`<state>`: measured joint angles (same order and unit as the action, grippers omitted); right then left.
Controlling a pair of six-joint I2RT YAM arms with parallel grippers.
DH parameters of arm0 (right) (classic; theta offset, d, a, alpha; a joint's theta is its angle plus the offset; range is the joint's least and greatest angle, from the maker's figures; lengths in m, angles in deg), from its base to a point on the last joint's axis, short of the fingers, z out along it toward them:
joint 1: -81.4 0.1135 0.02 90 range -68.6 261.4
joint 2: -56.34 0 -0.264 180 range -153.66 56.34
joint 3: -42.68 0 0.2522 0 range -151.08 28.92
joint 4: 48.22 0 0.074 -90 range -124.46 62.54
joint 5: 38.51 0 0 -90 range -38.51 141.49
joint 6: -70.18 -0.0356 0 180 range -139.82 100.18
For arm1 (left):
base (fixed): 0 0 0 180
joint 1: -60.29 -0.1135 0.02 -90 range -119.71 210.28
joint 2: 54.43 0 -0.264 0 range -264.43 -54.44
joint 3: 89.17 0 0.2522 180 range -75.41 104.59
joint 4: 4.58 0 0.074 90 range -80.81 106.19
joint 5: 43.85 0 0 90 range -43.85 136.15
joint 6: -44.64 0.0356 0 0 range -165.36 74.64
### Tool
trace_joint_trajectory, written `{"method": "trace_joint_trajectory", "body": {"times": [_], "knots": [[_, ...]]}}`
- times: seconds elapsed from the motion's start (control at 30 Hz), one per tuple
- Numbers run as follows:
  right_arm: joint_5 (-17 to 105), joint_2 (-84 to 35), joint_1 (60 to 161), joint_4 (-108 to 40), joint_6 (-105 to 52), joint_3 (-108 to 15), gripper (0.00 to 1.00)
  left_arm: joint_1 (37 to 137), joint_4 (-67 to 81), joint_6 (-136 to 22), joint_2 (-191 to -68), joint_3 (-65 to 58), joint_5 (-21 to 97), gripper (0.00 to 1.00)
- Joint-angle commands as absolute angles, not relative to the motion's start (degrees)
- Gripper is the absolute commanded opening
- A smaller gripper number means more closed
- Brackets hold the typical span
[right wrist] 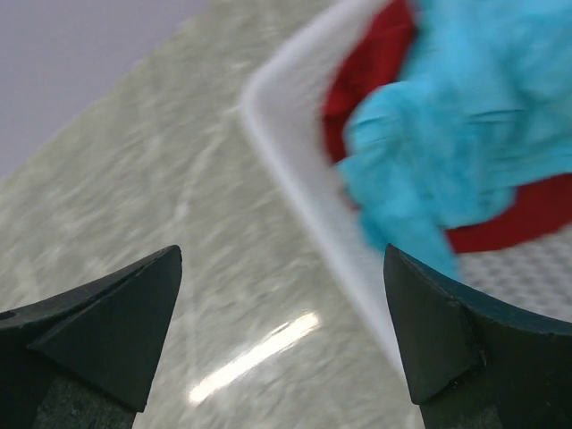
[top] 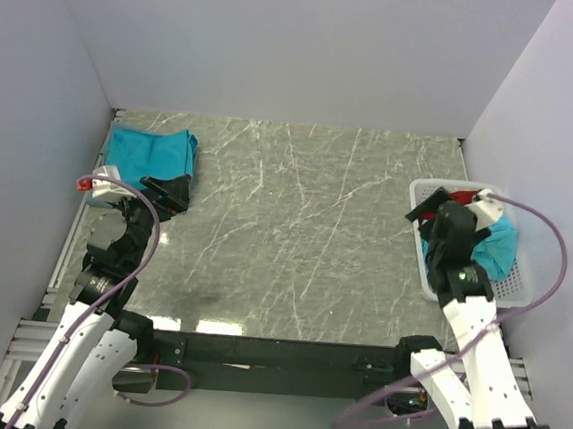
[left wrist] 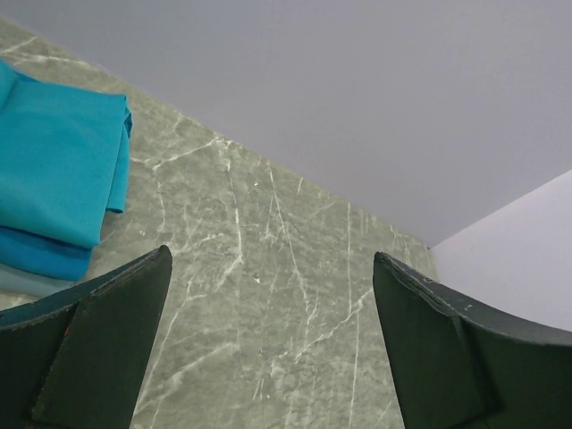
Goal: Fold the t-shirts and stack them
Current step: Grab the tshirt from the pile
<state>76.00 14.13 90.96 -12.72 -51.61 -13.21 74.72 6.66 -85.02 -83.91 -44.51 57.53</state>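
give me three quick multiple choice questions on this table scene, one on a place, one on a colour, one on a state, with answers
1. Where do the folded t-shirts lie?
A) far left corner of the table
B) near right corner
C) middle

2. What colour is the other cloth lying with the crumpled turquoise shirt in the basket?
A) yellow
B) red
C) black

3. How do the right jaws stand?
A) shut on a shirt
B) shut, empty
C) open, empty

Answers:
1 A, the top view shows the stack there.
2 B, a red cloth shows around the turquoise.
3 C, wide gap, nothing between them.
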Motion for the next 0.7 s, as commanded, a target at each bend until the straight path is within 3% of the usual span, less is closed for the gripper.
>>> {"method": "trace_joint_trajectory", "body": {"times": [0.0,0.33,0.67], "knots": [[83.94,8.89,82.65,-3.7,-52.78,-18.97,1.0,74.7,5.49,-85.43,-83.88,-43.24,56.26,0.99],[73.91,-7.18,62.78,-10.29,-50.76,-23.54,0.98,74.7,3.83,-85.61,-87.3,-44.03,53.45,0.99],[71.62,-25.83,59.96,-14.49,-47.6,-31.2,0.82,74.7,2.95,-84.3,-90.29,-43.77,51.08,0.99]]}}
